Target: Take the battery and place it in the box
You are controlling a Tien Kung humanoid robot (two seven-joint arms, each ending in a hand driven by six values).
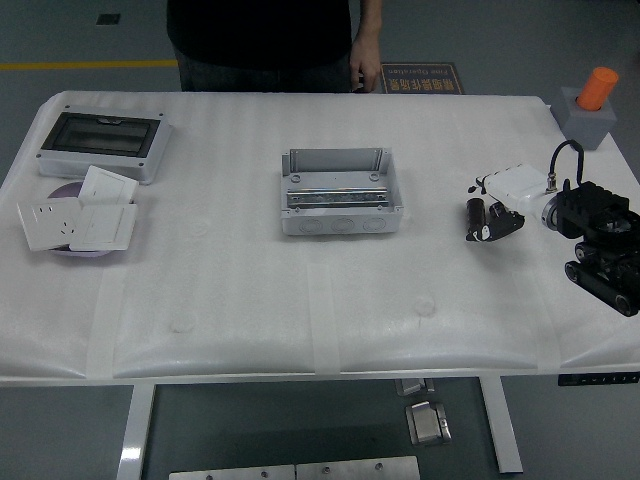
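1. Head view, robot hand: the right hand (pixel 497 220) reaches in from the right edge over the table's right side, its dark fingers (pixel 502 222) curled against the battery (pixel 476 213), a short black cylinder just left of them. Whether the battery is clasped or merely touched is hard to read at this size; it appears to be gripped, low over the table (pixel 250 290). The left hand is not visible.
2. Head view, target: the box (pixel 341 191), grey and lidless, sits at the table's centre, well apart from the battery. Only a metal rail shows inside.
3. Head view, surroundings: a closed enclosure (pixel 104 143) with a dark window and a stack of white socket plates (pixel 77 214) lie at far left; an orange-topped grey block (pixel 590 105) stands at the far right corner. A person (pixel 270 40) stands at the far edge, one hand hanging near the tabletop, touching nothing.
4. Progress, judged: the grasp seems under way; lift, carry leftward and release into the box all remain.
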